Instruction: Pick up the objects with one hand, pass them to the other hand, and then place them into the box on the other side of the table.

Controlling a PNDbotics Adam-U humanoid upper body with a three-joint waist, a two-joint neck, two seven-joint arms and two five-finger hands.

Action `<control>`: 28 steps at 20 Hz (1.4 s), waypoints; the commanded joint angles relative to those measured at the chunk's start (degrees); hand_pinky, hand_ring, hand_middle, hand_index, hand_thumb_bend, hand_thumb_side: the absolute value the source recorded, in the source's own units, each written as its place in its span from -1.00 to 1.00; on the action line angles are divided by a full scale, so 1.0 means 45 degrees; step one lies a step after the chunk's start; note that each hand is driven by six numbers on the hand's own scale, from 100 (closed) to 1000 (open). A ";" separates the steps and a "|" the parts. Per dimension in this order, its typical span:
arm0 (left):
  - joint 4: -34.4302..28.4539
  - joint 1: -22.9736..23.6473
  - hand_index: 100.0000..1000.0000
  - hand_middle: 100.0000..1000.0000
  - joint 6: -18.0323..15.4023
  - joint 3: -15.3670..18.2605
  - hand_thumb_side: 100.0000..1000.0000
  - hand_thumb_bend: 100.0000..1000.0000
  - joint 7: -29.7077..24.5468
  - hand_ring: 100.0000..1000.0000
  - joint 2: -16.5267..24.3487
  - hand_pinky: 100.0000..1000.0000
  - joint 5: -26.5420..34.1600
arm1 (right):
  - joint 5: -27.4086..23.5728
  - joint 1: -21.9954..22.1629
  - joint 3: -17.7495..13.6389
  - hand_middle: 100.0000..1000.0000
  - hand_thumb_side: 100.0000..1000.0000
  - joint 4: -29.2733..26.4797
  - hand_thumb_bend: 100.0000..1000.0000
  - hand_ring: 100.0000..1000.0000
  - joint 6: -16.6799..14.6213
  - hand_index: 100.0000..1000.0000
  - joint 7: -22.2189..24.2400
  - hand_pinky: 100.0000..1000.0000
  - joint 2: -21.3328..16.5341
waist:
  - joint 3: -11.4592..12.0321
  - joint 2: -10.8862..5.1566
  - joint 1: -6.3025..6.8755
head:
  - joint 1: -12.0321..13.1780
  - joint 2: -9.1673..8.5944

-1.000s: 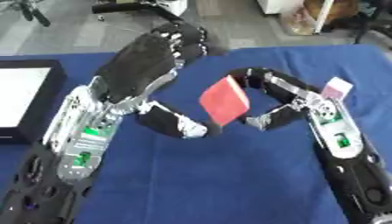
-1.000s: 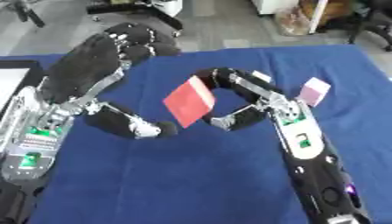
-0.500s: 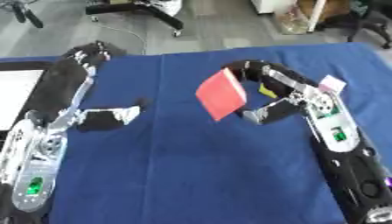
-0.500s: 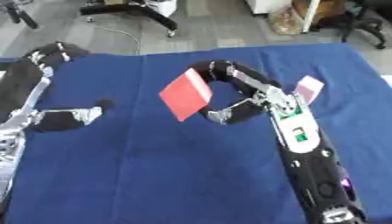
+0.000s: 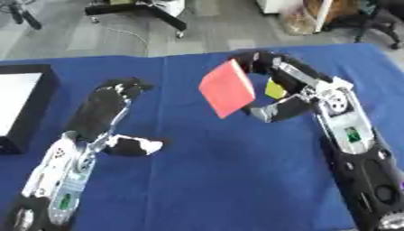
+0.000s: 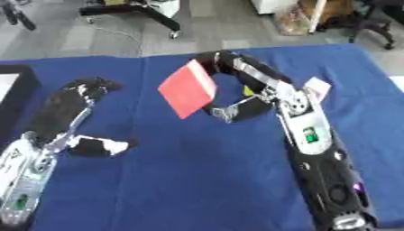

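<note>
While the left hand [image 5: 107,108] rests open, right hand [image 5: 277,97] fingers pinch the red block [image 5: 227,88].

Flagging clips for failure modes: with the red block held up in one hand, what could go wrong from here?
The right hand pinches the red block only along one edge, high above the blue table, so it might slip or twist. The left hand is open and well apart from the block, so a handover could miss. The black box sits at the far left, a long carry.
</note>
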 commanded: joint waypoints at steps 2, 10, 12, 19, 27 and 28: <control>0.0488 -0.0680 0.70 0.48 -0.0267 -0.0733 -0.09 0.27 0.0656 0.43 -0.0347 0.76 0.0100 | -0.0242 -0.0225 0.0173 0.46 -1.00 -0.0438 -1.00 0.50 -0.0353 -0.46 0.0664 0.53 0.0327 | -0.0021 -0.0237 -0.0043 | 0.0025 -0.0031; 0.1806 -0.1966 0.70 0.49 -0.0435 -0.1632 -0.04 0.27 0.2118 0.44 -0.1130 0.77 0.0796 | -0.0314 0.0039 0.0366 0.46 -1.00 -0.0678 -1.00 0.49 -0.0054 -0.47 0.0885 0.52 0.0995 | -0.0066 -0.0207 -0.0093 | 0.0030 -0.0031; 0.2182 -0.2211 0.70 0.52 -0.0448 -0.1762 -0.02 0.26 0.2751 0.45 -0.1425 0.79 0.1063 | -0.0201 0.0121 0.0351 0.45 -1.00 -0.0724 -1.00 0.49 0.0045 -0.48 0.0817 0.52 0.1045 | -0.0080 -0.0197 -0.0127 | 0.0026 -0.0031; 0.3242 -0.2453 0.68 0.51 -0.0314 -0.1859 -0.02 0.24 0.4186 0.43 -0.1809 0.79 0.1525 | 0.0073 0.0260 0.0264 0.44 -1.00 -0.0861 -1.00 0.48 0.0195 -0.48 0.0529 0.52 0.1063 | -0.0163 -0.0174 -0.0207 | 0.0023 -0.0031; 0.3557 -0.2400 0.68 0.50 -0.0229 -0.1779 -0.02 0.25 0.4206 0.43 -0.1790 0.79 0.1460 | -0.0126 0.0368 0.0146 0.44 -1.00 -0.1160 -1.00 0.48 0.0381 -0.49 0.0471 0.52 0.1045 | -0.0191 -0.0178 -0.0239 | -0.0035 -0.0031; 0.3580 -0.2377 0.68 0.50 -0.0200 -0.1738 -0.02 0.26 0.4234 0.43 -0.1776 0.79 0.1444 | -0.0128 0.0385 0.0106 0.44 -1.00 -0.1197 -1.00 0.48 0.0405 -0.49 0.0445 0.52 0.1034 | -0.0196 -0.0178 -0.0246 | -0.0037 -0.0031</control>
